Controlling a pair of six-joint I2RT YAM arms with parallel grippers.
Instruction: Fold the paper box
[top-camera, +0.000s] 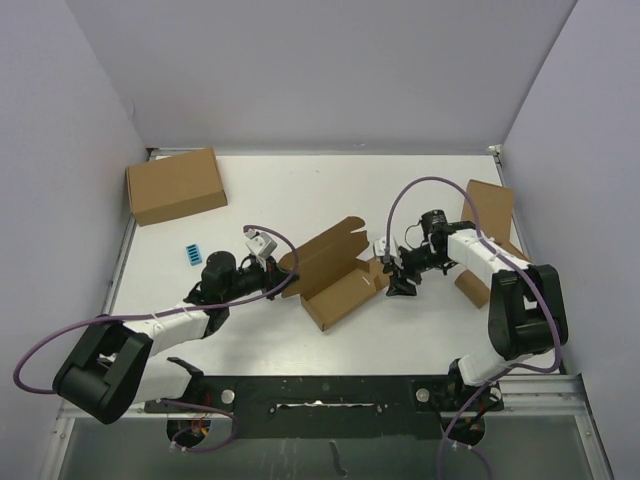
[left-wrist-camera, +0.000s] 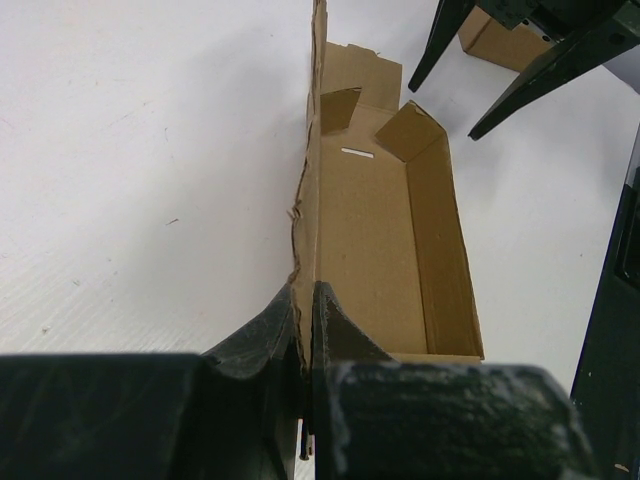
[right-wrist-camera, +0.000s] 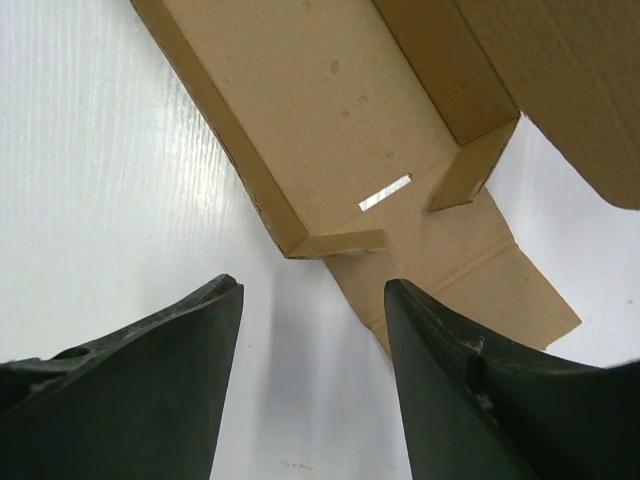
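The paper box (top-camera: 335, 275) lies half-folded mid-table as an open brown tray with its lid panel standing up along the far side. My left gripper (top-camera: 285, 272) is shut on the left end of that upright panel; in the left wrist view the fingertips (left-wrist-camera: 305, 300) pinch the cardboard edge, with the tray (left-wrist-camera: 380, 240) stretching away. My right gripper (top-camera: 398, 280) hangs open just off the box's right end. In the right wrist view its gripper (right-wrist-camera: 312, 300) holds nothing, and the box's end flap (right-wrist-camera: 470, 270) lies flat on the table ahead.
A larger closed brown carton (top-camera: 176, 185) sits at the back left, with a small blue object (top-camera: 192, 254) near it. Two more brown boxes (top-camera: 490, 208) (top-camera: 470, 288) lie by the right arm. Walls enclose the white table (top-camera: 300, 180).
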